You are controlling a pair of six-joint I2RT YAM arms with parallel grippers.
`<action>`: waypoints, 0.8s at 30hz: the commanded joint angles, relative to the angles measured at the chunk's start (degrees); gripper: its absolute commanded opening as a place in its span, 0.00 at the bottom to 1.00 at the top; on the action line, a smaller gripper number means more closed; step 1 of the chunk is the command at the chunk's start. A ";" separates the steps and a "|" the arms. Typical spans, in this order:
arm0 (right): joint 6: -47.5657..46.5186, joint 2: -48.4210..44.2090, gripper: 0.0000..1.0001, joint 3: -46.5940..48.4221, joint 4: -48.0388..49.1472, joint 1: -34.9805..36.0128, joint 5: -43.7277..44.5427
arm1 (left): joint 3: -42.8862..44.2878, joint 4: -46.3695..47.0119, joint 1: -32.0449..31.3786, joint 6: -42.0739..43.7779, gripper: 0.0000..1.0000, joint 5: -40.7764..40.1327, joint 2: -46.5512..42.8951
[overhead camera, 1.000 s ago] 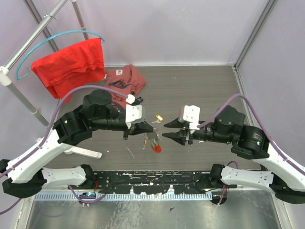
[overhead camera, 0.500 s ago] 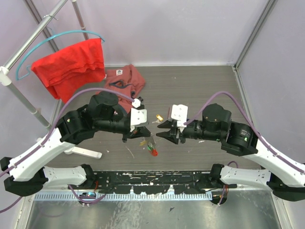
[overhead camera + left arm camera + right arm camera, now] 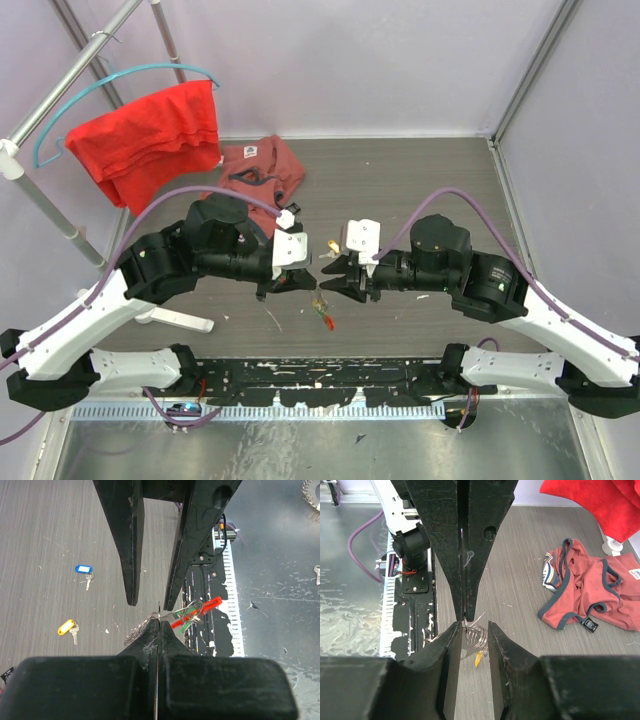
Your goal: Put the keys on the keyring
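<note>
**Silver keyring with red tag, held above mid-table between two grippers**

Item 1. The keyring (image 3: 140, 631): a thin coil of silver wire, lifted clear of the table (image 3: 420, 180). A flat red tag (image 3: 202, 610) hangs from it toward the near edge. A green-headed key (image 3: 188, 618) lies against the tag and appears to be on the ring already. In the top view the whole cluster dangles just below the point where the two arms meet.

Item 2. The left gripper (image 3: 157, 624): fingers pressed together, pinching the wire of the ring at their very tips. The right wrist view shows the same pair as one closed black wedge coming down onto the coil.

Item 3. The right gripper (image 3: 474, 626): fingers spread, one on each side of the coil, with the ring in the gap between them. Whether either pad touches the wire cannot be told. Its tips sit just opposite the left gripper's tips, nearly nose to nose.

Item 4. Loose keys on the table, seen in the left wrist view: one blue-headed key (image 3: 84, 570) and one yellow-headed key (image 3: 66, 627). They lie apart from each other, and both are well clear of the ring.

Item 5. Other contents: a red cloth (image 3: 150, 135) draped over a teal hanger (image 3: 120, 82) at the far left, and a salmon garment (image 3: 585, 600) with dark trim crumpled on the table behind the arms.
</note>
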 commanded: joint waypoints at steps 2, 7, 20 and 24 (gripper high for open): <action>0.42 0.63 0.32 0.25 2.83 0.34 -1.40 | 1.87 2.09 -0.38 0.66 0.00 1.20 -1.37; 0.21 1.57 0.25 0.60 2.12 0.39 -1.92 | 1.80 2.40 -0.47 0.76 0.00 1.21 -1.69; -0.45 2.30 0.01 1.50 0.28 0.34 -1.71 | 1.02 2.51 -0.46 1.40 0.00 -1.04 -3.13; -0.51 1.43 0.01 1.50 1.55 0.34 -2.48 | 0.16 3.59 -0.47 1.11 0.00 -1.87 -4.45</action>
